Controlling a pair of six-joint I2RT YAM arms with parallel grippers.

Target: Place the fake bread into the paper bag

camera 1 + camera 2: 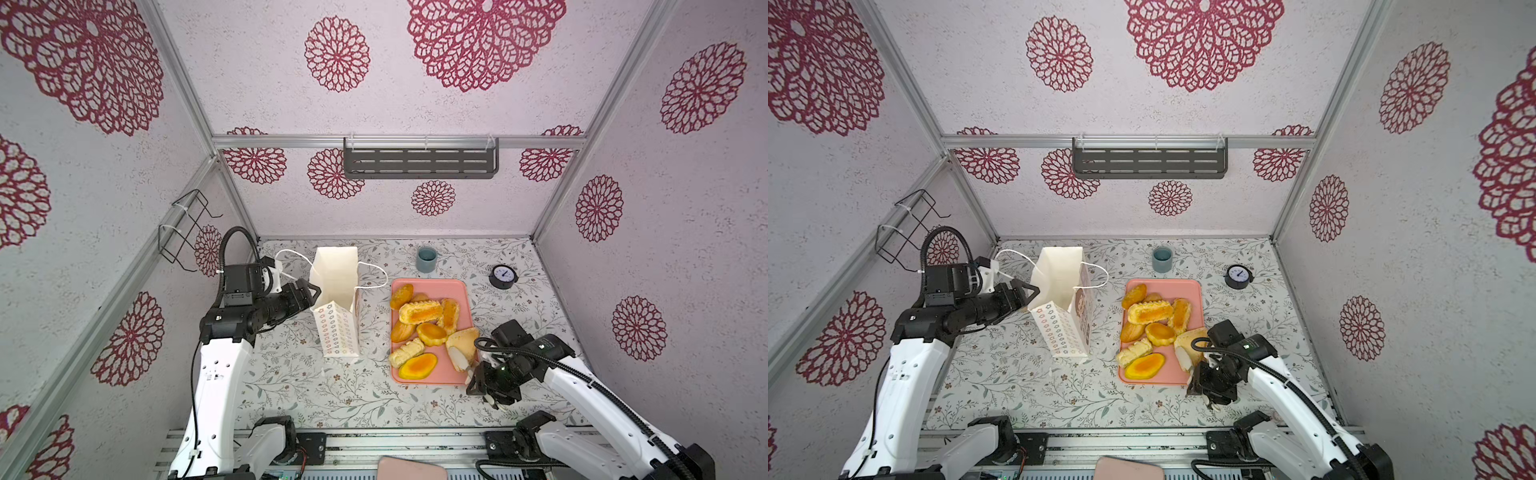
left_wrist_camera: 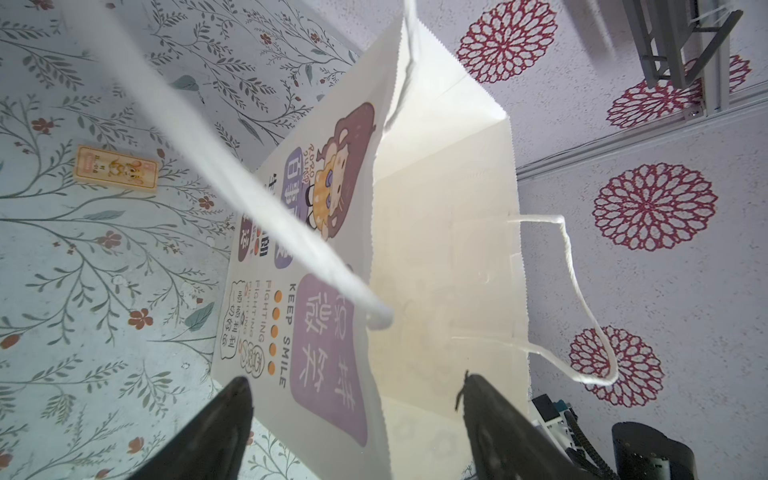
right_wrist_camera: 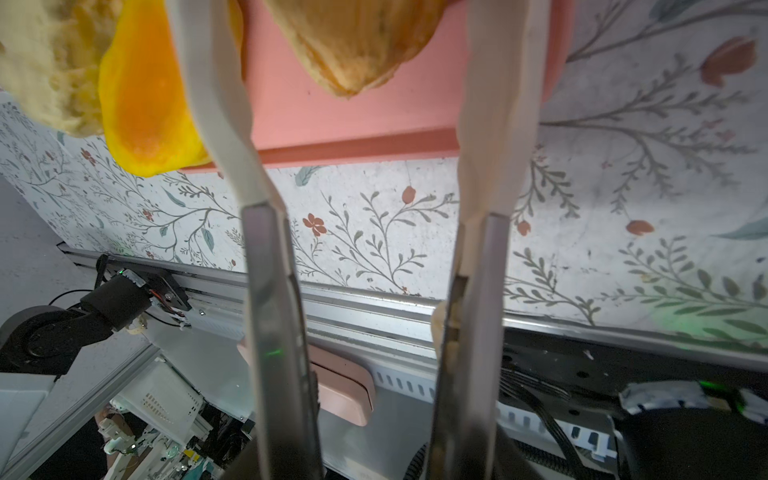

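Fake bread (image 1: 419, 312) has not reached the paper bag (image 1: 337, 334) that I can see. Far left, my left gripper (image 1: 311, 293) gapes wide at nine o'clock of the upright bag, straddling its wall, gripping nothing; a clumsy shove could topple it. Pastries crowd the pink tray (image 1: 456, 291) at the bag's three o'clock. At the tray's five o'clock corner my right gripper (image 1: 473, 376) stands partly open, empty, around the tip of the tan triangle (image 1: 463, 341); that taper may squirt out. A cord handle (image 2: 249, 199) masks my left wrist view; the right fingertips are cut off, the bag's floor dim.
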